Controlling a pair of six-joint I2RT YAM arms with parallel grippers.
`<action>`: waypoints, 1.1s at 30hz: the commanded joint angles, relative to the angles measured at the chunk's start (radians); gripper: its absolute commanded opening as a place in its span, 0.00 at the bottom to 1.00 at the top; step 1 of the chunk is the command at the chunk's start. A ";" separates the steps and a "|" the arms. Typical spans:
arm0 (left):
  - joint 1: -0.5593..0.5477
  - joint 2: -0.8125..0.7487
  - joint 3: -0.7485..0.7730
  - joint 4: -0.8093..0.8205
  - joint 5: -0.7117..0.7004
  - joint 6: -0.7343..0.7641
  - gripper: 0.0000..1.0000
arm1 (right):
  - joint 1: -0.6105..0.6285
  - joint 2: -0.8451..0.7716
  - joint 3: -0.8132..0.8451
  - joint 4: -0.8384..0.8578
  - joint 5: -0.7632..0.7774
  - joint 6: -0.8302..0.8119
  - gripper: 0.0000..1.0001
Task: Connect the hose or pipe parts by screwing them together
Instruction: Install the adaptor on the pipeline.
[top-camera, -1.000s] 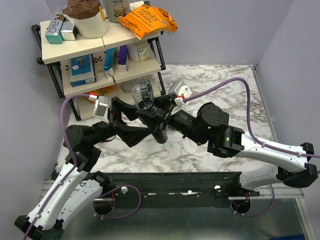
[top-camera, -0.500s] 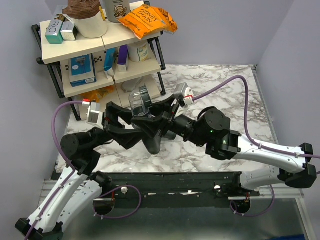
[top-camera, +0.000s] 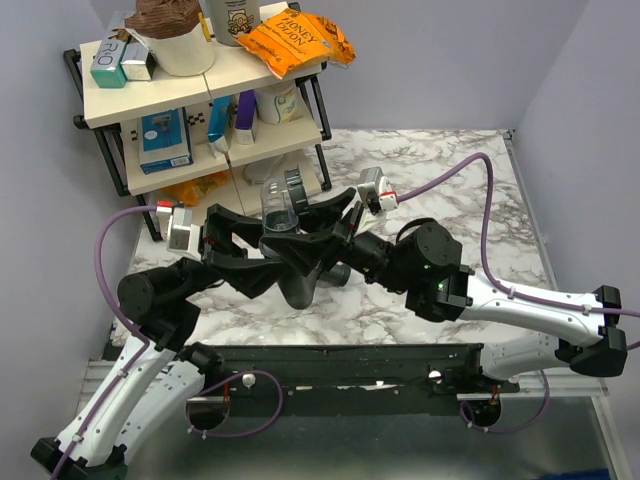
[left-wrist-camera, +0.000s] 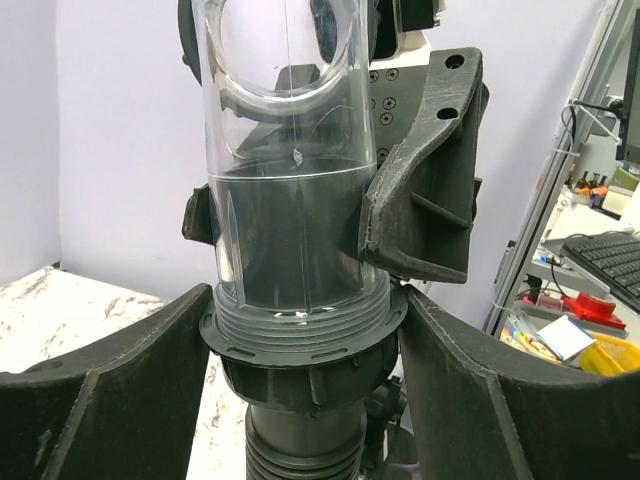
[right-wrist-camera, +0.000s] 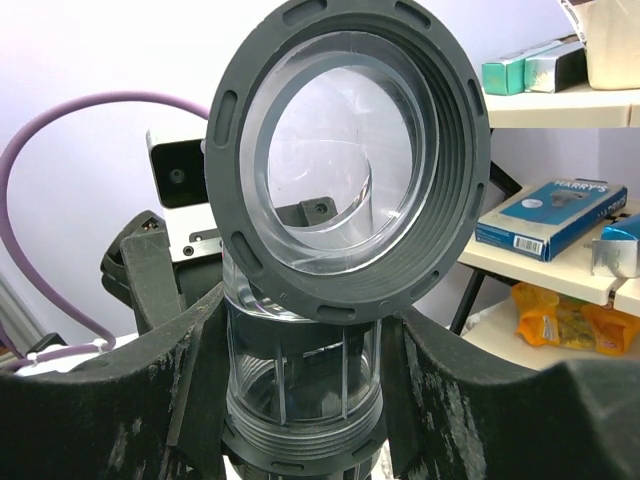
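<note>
Both grippers hold the pipe assembly in the air over the table's middle. Its clear-bodied fitting (top-camera: 279, 205) has grey threaded mouths, one wide mouth (right-wrist-camera: 348, 160) tilted towards the right wrist camera. Below the fitting's lower thread sits the black ring nut (left-wrist-camera: 300, 375), with the black ribbed hose (left-wrist-camera: 300, 460) hanging under it down to a dark end (top-camera: 300, 288). My left gripper (left-wrist-camera: 305, 350) is shut on the ring nut, a finger pressed on each side. My right gripper (right-wrist-camera: 305, 385) is shut on the clear fitting body (right-wrist-camera: 300, 380) just above its lower thread.
A three-tier shelf rack (top-camera: 200, 100) with boxes, bottles and orange snack bags stands at the back left, close behind the held parts. The marble table (top-camera: 450, 165) stretches to the right. A black rail (top-camera: 340, 365) runs along the near edge. Purple cables (top-camera: 470, 170) arc over both arms.
My left gripper has closed from wide open onto the ring nut. Both arms have shifted the assembly a little up and to the left; the right grip is unchanged.
</note>
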 joint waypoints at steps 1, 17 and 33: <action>-0.008 -0.001 0.014 0.000 -0.005 0.037 0.00 | 0.018 0.014 0.001 0.024 -0.099 0.087 0.01; -0.008 0.029 0.129 -0.316 -0.166 0.490 0.00 | 0.041 0.072 0.131 -0.330 0.151 0.004 0.01; -0.009 0.025 0.149 -0.372 -0.428 0.531 0.00 | 0.203 0.230 0.236 -0.243 0.774 -0.210 0.01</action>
